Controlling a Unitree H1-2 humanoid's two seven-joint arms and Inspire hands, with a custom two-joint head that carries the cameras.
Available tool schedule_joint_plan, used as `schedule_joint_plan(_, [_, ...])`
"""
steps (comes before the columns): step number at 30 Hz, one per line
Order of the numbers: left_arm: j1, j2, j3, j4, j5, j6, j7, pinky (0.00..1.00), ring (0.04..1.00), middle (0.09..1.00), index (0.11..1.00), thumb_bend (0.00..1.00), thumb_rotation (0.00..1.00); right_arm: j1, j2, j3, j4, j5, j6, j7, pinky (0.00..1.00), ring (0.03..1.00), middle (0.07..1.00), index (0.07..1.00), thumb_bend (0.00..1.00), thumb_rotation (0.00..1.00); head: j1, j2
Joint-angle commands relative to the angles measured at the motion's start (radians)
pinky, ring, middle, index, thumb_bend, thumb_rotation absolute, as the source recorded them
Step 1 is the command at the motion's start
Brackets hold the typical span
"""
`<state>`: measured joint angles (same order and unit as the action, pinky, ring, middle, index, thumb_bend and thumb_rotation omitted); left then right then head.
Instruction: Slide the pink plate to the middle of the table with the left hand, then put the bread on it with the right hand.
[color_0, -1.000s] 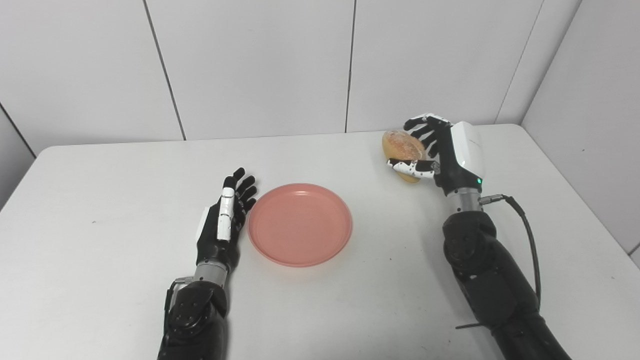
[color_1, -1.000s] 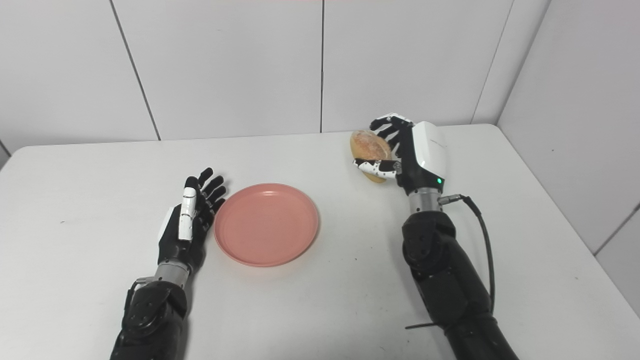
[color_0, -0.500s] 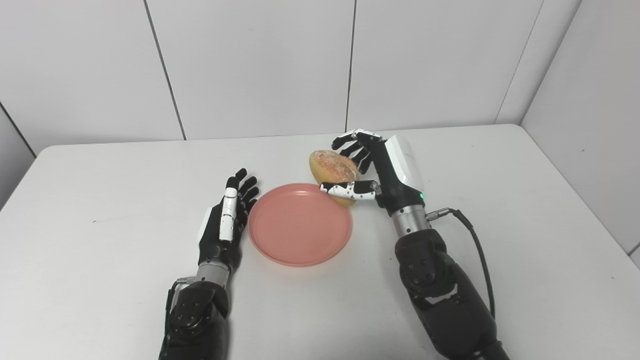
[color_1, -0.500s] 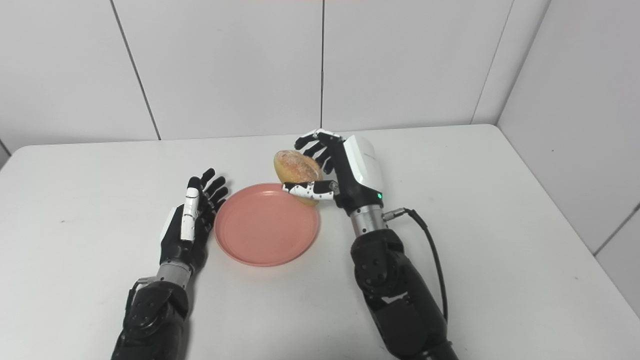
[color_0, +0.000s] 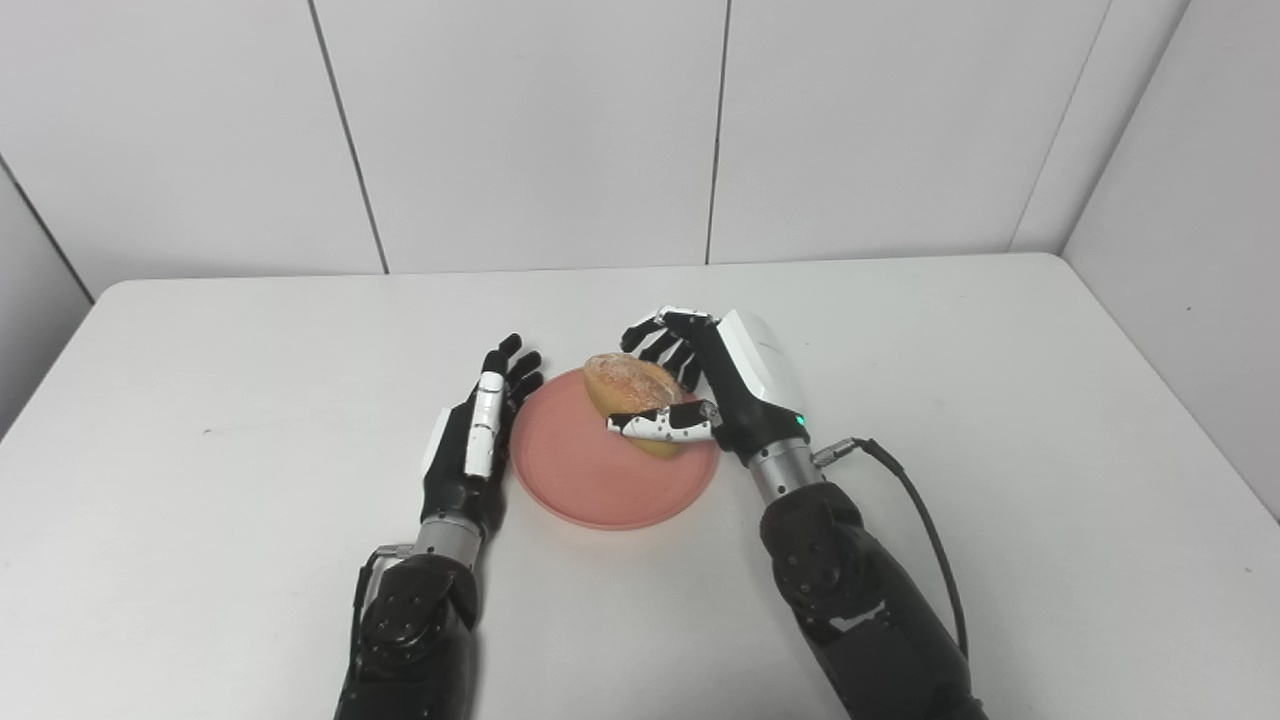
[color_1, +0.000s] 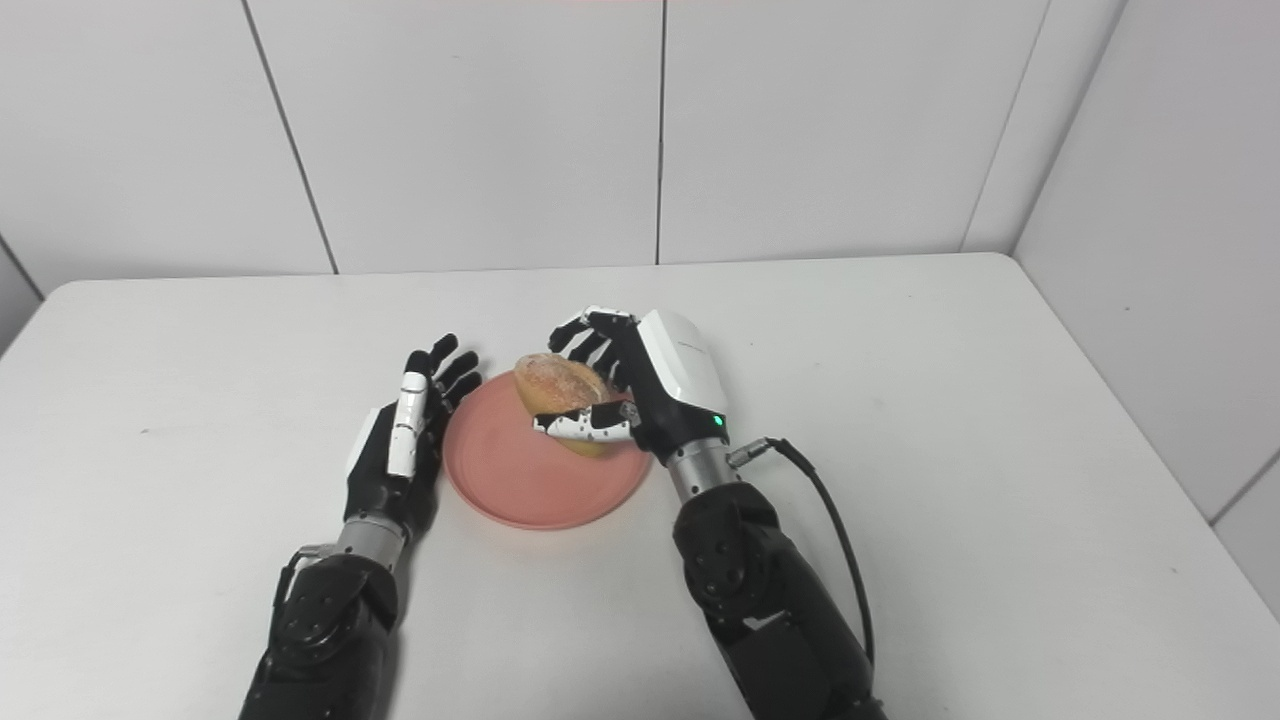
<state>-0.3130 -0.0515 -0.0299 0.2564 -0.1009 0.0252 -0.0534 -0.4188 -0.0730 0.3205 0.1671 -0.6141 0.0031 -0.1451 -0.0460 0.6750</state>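
1. The right hand (color_1: 640, 390) grips the bread (color_1: 556, 392) over the pink plate (color_1: 520, 480).
2. The left hand (color_1: 405, 450), fingers straight and apart, lies against the plate's left rim on the white table (color_1: 950, 420).

L+R eye cams: head-high, look down, near | share table (color_0: 200, 400), prob. whole

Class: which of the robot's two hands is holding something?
The right hand grips the bread over the pink plate; the left hand is open beside it.

White table (color_0: 900, 330); pink plate (color_0: 580, 490) lying near its middle.
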Motion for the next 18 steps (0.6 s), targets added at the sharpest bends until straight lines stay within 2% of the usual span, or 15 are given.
schedule_joint_plan(1, [-0.025, -0.012, -0.008, -0.016, 0.020, -0.036, 0.006, 0.93, 0.925, 0.915, 0.926, 0.64, 1.00, -0.036, -0.005, 0.004, -0.013, -0.020, -0.056, -0.023, 0.29, 0.370, 0.421, 0.532, 0.52, 0.00, 0.011, -0.001])
schedule_joint_plan(16, [-0.029, -0.019, -0.003, -0.011, 0.020, -0.045, 0.009, 0.93, 0.920, 0.914, 0.918, 0.62, 1.00, -0.062, -0.028, 0.041, 0.087, -0.080, -0.112, -0.043, 0.26, 0.336, 0.411, 0.532, 0.52, 0.00, 0.013, 0.001])
schedule_joint_plan(18, [-0.028, -0.019, -0.002, -0.012, 0.017, -0.042, 0.009, 0.93, 0.922, 0.914, 0.918, 0.62, 1.00, -0.065, -0.031, 0.047, 0.098, -0.092, -0.115, -0.052, 0.27, 0.361, 0.421, 0.535, 0.52, 0.00, 0.009, 0.003])
